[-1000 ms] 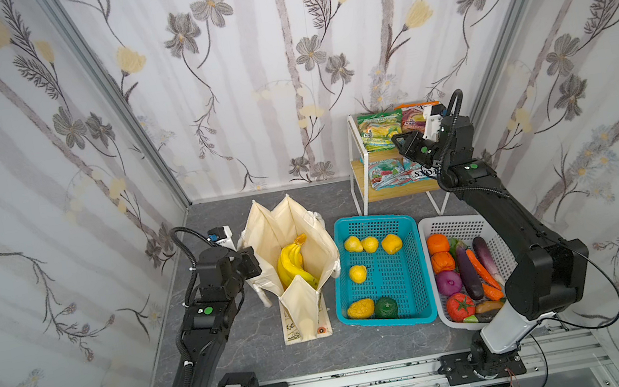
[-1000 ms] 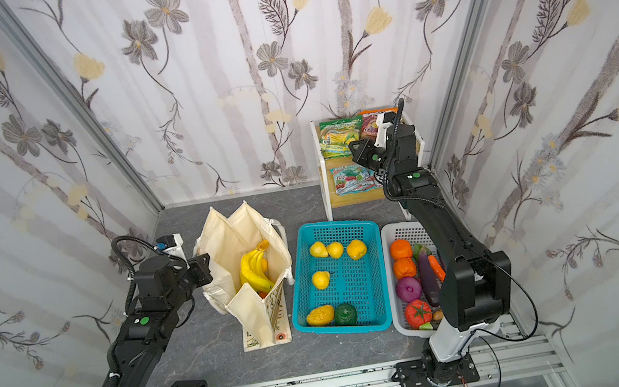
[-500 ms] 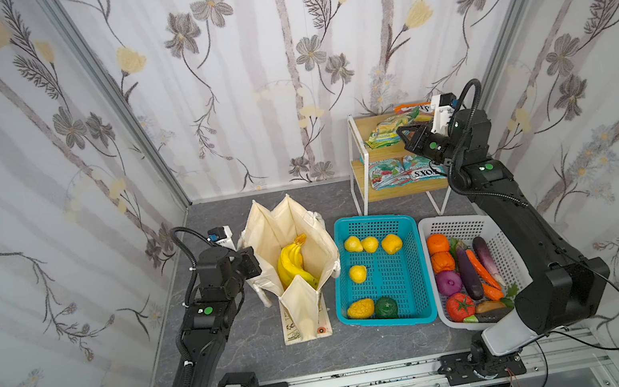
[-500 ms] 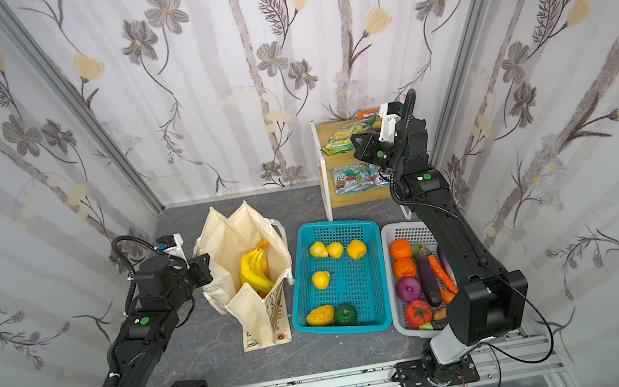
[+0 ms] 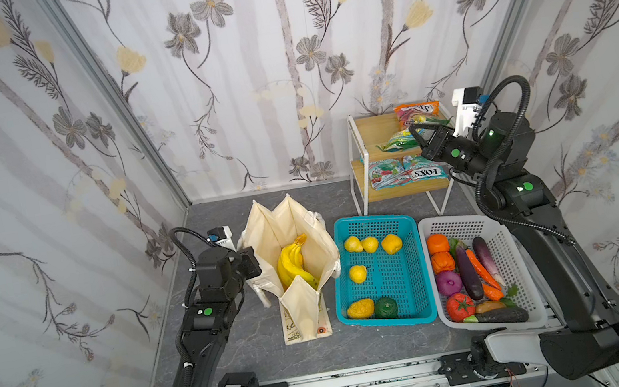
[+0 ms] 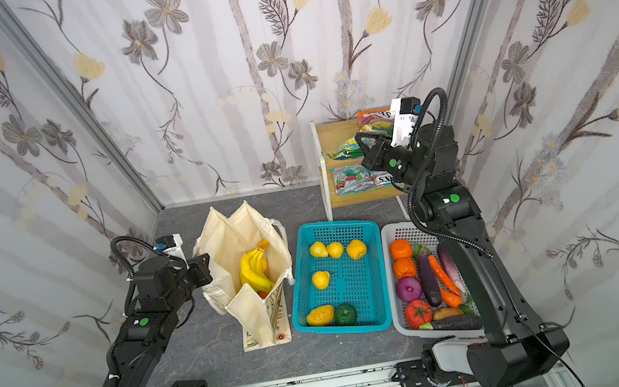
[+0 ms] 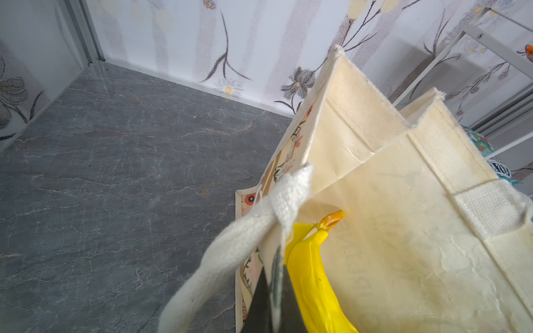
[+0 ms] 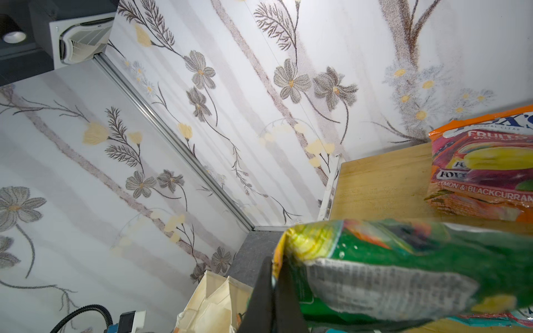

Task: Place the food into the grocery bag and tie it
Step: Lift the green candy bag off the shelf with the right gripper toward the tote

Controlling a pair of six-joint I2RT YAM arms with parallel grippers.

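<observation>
A robot lab cell dressed like a home corner: floral wallpaper panels (image 5: pixel 278 60) sit in bare aluminium posts (image 5: pixel 119 106) around a grey stone-look bench (image 5: pixel 250 359), and two arms (image 5: pixel 205 345) are bolted to a slotted rail (image 5: pixel 371 380). Just behind the right pincer (image 5: pixel 416 135) stands a small wooden shelf (image 5: pixel 373 129) of snack packets (image 5: pixel 408 175).

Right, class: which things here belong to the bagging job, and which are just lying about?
Job: grocery bag, held by left pincer; banana bunch inside; green packet in right pincer; orange packet; eggplant; carrot.
Lying about: teal basket, white basket, wooden shelf.
</observation>
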